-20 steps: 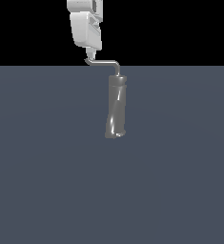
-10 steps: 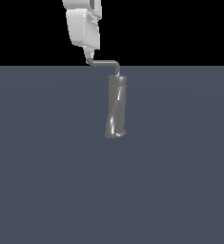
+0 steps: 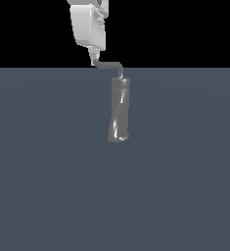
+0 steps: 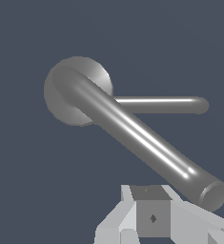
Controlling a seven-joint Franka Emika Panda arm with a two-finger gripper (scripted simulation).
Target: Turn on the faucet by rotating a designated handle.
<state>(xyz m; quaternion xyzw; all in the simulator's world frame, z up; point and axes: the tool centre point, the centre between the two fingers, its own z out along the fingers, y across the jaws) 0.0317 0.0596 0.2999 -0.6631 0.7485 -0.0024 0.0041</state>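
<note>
The faucet [image 3: 119, 110] is a tall, slightly leaning, glossy dark-grey cylinder standing on the grey floor. The handle [image 3: 109, 64] is a thin bent rod on its top, reaching toward the exterior view's left. My white gripper [image 3: 93, 59] comes down from above, and its narrow fingertips touch the handle's outer end. In the wrist view the handle [image 4: 142, 140] runs from the faucet's round top [image 4: 66, 102] to its end cap, right beside my gripper [image 4: 151, 219]. No gap shows between the fingers, and the handle is not between them.
A flat dark grey floor [image 3: 48, 186] spreads all around the faucet. In the wrist view a thinner rod [image 4: 166, 105] sticks out from behind the handle; I cannot tell which part it belongs to.
The gripper has shifted only slightly sideways at the handle's end. The handle has turned a little, and the faucet's body looks about the same as before.
</note>
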